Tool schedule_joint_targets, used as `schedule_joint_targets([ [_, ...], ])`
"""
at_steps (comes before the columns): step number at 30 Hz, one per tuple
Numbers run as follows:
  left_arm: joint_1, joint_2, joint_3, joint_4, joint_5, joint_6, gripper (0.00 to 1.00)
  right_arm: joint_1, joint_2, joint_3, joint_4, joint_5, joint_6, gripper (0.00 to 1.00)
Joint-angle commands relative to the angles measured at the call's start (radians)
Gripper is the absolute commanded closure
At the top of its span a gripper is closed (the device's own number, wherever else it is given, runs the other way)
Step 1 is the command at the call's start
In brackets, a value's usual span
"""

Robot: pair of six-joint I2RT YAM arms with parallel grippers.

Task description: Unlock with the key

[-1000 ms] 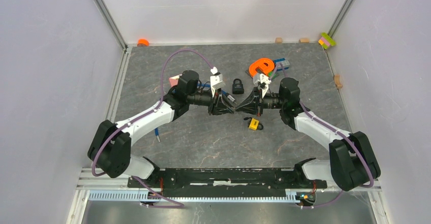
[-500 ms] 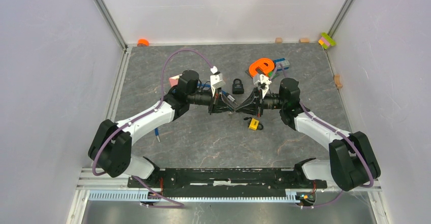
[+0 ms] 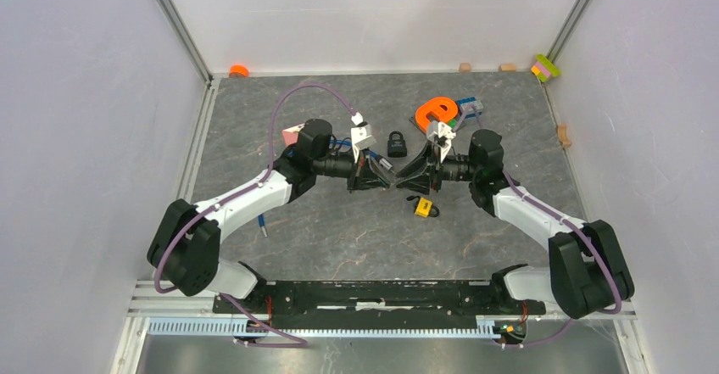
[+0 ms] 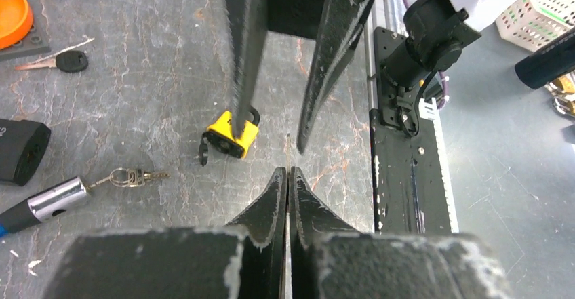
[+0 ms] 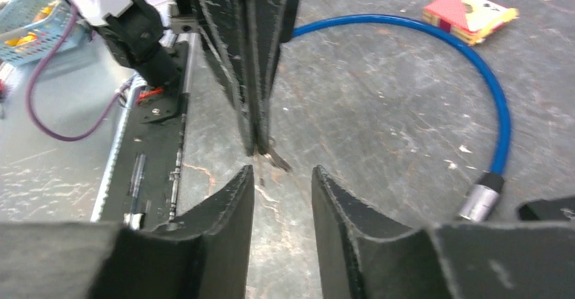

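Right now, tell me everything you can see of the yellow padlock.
The yellow padlock is small: a blocky bright-yellow body with a dark shackle. It lies on the grey stone-patterned table, near the middle, a little closer to the near edge than the right gripper. Nothing holds it. In the left wrist view one finger of that gripper crosses in front of it, hiding part of the body. Whether it is locked cannot be told.
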Motion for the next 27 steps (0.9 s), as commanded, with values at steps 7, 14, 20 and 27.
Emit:
schedule_joint_targets([
  [7, 0.004, -0.108, 0.021, -0.259, -0.134, 0.285, 0.98, -0.062, -0.09, 0.054, -0.5, 0.282, -0.532, 0.24],
  [14, 0.003, -0.159, 0.027, -0.411, -0.259, 0.419, 0.98, -0.047, -0.069, 0.045, -0.686, 0.444, -0.694, 0.06],
  [20, 0.004, -0.186, 0.005, -0.422, -0.287, 0.415, 0.98, 0.016, 0.004, 0.041, -0.724, 0.565, -0.745, 0.02],
  [27, 0.004, -0.188, -0.004, -0.424, -0.246, 0.401, 0.98, 0.054, 0.077, 0.054, -0.741, 0.655, -0.775, 0.02],
])
